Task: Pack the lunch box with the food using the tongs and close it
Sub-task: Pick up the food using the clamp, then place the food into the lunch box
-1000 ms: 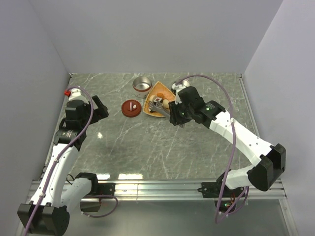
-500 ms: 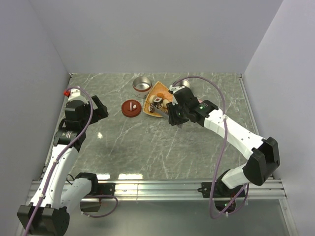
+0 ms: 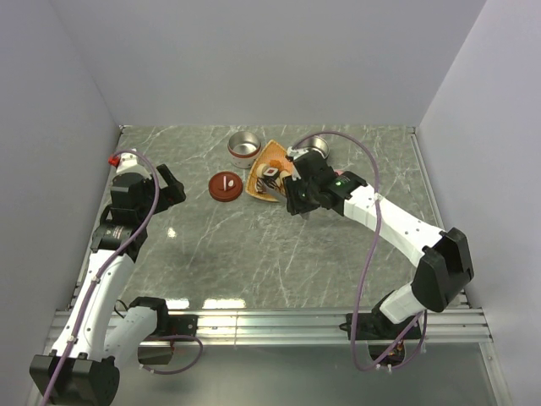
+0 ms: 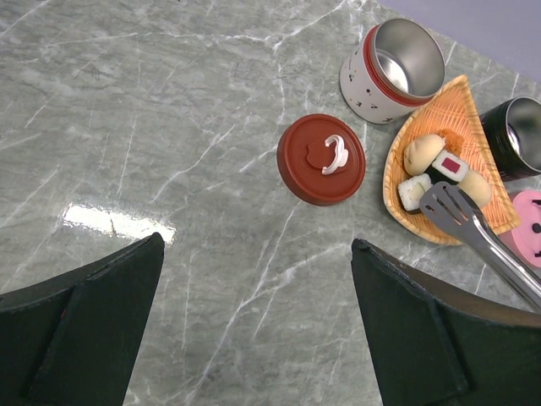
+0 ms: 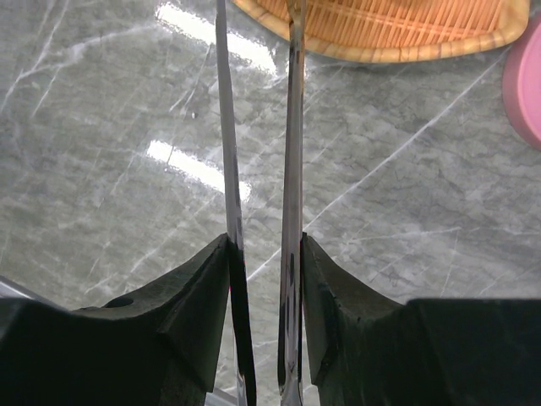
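Note:
My right gripper [image 5: 265, 241] is shut on the tongs [image 5: 292, 127], one thin metal arm against each finger. In the left wrist view the tongs' flat tip [image 4: 452, 207] lies over the food on the orange woven tray [image 4: 473, 106]: a beige lump [image 4: 421, 154], a rice roll with a dark band [image 4: 450, 166], a white piece [image 4: 412, 191]. The lunch box [image 3: 243, 145], a white and red steel-lined cylinder, stands open behind the tray. Its red lid [image 3: 225, 185] lies flat on the table. My left gripper [image 4: 256, 241] hangs open over bare marble [image 3: 172, 187], holding nothing.
A dark steel-lined cup [image 4: 517, 135] stands behind the tray's right side. A pink lid [image 4: 528, 227] lies to the right of the tray. White walls close in the table on three sides, and a metal rail [image 3: 270, 321] runs along the near edge.
My right arm has moved down a little, keeping the tongs' tip over the tray. The left arm has stayed still.

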Robot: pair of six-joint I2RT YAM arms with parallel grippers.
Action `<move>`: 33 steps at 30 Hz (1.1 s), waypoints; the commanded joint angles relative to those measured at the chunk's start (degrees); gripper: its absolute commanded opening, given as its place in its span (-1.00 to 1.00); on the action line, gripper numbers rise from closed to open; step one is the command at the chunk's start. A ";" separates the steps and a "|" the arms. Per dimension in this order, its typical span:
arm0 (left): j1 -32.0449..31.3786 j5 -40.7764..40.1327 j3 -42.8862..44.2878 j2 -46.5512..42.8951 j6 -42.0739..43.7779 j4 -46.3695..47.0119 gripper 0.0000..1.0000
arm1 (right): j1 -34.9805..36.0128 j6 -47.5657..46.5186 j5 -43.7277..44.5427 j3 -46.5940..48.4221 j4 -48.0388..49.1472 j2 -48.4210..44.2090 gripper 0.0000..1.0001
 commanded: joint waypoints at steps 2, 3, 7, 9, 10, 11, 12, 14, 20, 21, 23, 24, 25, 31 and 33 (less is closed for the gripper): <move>0.31 0.66 -0.11 -1.20 0.09 1.73 0.99 | 0.37 0.48 0.34 2.24 3.99 1.34 -0.14; 0.31 0.57 -0.11 -1.20 0.18 1.73 0.99 | 0.28 0.39 0.34 2.85 3.99 2.30 -0.14; 0.31 0.22 -0.02 -1.47 0.27 1.47 0.99 | 0.37 -0.05 0.43 4.09 3.64 4.50 -0.19; 0.31 -0.04 -0.11 -1.64 0.35 1.38 0.99 | 0.37 -0.22 0.52 4.52 3.55 5.21 -0.27; 0.31 -0.13 -0.19 -1.64 0.44 1.38 0.99 | 0.37 -0.22 0.52 4.70 3.64 5.39 -0.31; 0.31 -0.22 -0.11 -1.73 0.44 1.29 0.99 | 0.37 -0.22 0.34 4.79 3.64 5.47 -0.44; 0.23 -0.22 -0.19 -1.73 0.44 1.29 0.99 | 0.28 -0.22 0.25 5.31 3.55 5.13 -0.51; 0.31 -0.13 -0.28 -1.73 0.44 1.46 0.99 | 0.28 -0.40 -0.01 6.02 3.20 4.69 -0.56; 0.31 -0.13 -0.55 -1.73 0.35 1.73 0.99 | 0.37 -1.10 0.34 11.55 -1.01 1.79 -0.58; 0.31 -0.13 -0.55 -1.73 0.35 1.81 0.99 | 0.37 -1.19 0.52 12.78 -1.89 1.35 -0.59; 0.31 -0.13 -0.72 -1.73 0.35 1.82 0.99 | 0.28 -1.62 1.39 13.75 -2.68 0.21 -0.59; 0.31 0.04 -0.90 -1.73 0.27 1.90 0.99 | 0.28 -1.98 1.74 14.63 -2.86 0.03 -0.60; 0.31 0.22 -0.98 -1.64 0.27 1.99 0.99 | 0.11 -2.24 2.36 14.98 -3.12 0.03 -0.60; 0.31 0.14 -0.81 -1.73 0.35 1.73 0.99 | -3.66 -3.56 4.03 16.30 -2.60 1.52 -0.60; 0.31 0.05 -0.81 -1.82 0.44 1.64 0.99 | -5.51 -3.82 4.03 17.09 -1.99 1.96 -0.60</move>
